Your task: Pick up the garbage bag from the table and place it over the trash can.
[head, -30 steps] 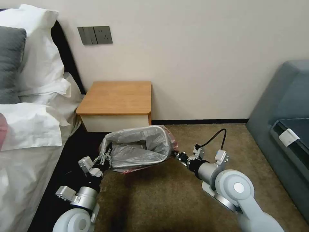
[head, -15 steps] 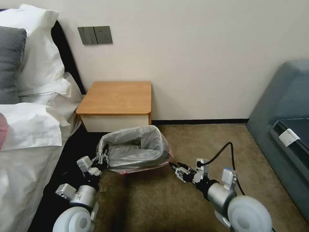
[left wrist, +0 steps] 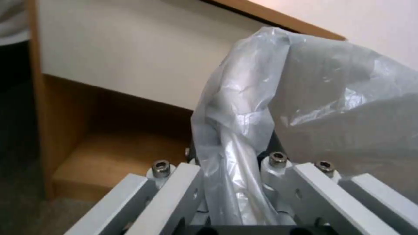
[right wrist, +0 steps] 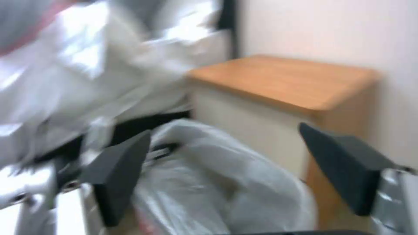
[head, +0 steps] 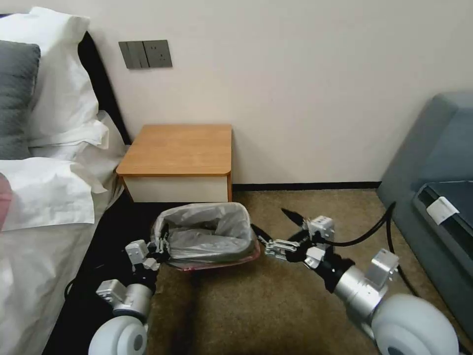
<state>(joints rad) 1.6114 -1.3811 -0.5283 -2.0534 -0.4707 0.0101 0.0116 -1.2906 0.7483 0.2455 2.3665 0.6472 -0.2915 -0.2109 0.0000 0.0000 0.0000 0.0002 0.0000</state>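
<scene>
The left gripper is clenched on a fold of the garbage bag at the bag's left edge; the left wrist view shows grey plastic pinched between its metal fingers. The right gripper stands released, its dark pads spread wide, just beside the bag's right edge and apart from it. The bag, pinkish-red along its lower edge, is draped over the trash can, hiding nearly all of it. The can stands on the brown carpet directly before the table, between the bed and a grey-blue sofa.
</scene>
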